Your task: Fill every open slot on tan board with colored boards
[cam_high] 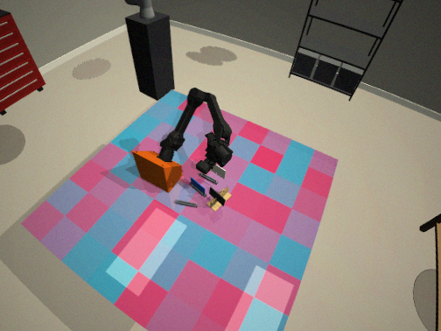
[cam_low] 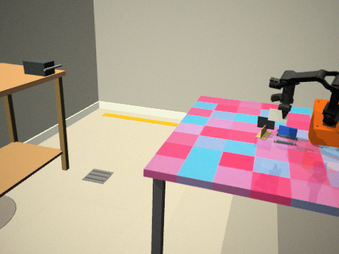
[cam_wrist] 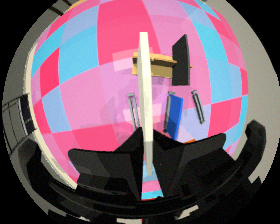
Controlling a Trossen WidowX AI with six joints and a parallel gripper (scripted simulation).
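My gripper (cam_high: 211, 168) (cam_low: 285, 115) (cam_wrist: 148, 142) is shut on the white board (cam_high: 219, 172) (cam_low: 276, 114) (cam_wrist: 145, 80), held upright above the table near an empty holder. Its lower edge and notch cannot be made out. The tan board (cam_high: 226, 191) (cam_low: 264, 131) (cam_wrist: 157, 58) stands out beyond the gripper, and the white board hides part of it in the wrist view. The black board (cam_high: 217, 197) (cam_low: 266, 122) (cam_wrist: 181, 62) stands crosswise on the tan board, near one end. The blue board (cam_high: 198, 186) (cam_low: 287, 131) (cam_wrist: 175, 116) stands in its holder.
One empty grey holder (cam_high: 208, 178) (cam_wrist: 132, 111) lies below and beside the white board. Another empty holder (cam_high: 186, 203) (cam_low: 285, 142) (cam_wrist: 199, 107) lies on the far side of the blue board. The orange arm base (cam_high: 157, 171) (cam_low: 323, 128) stands behind them.
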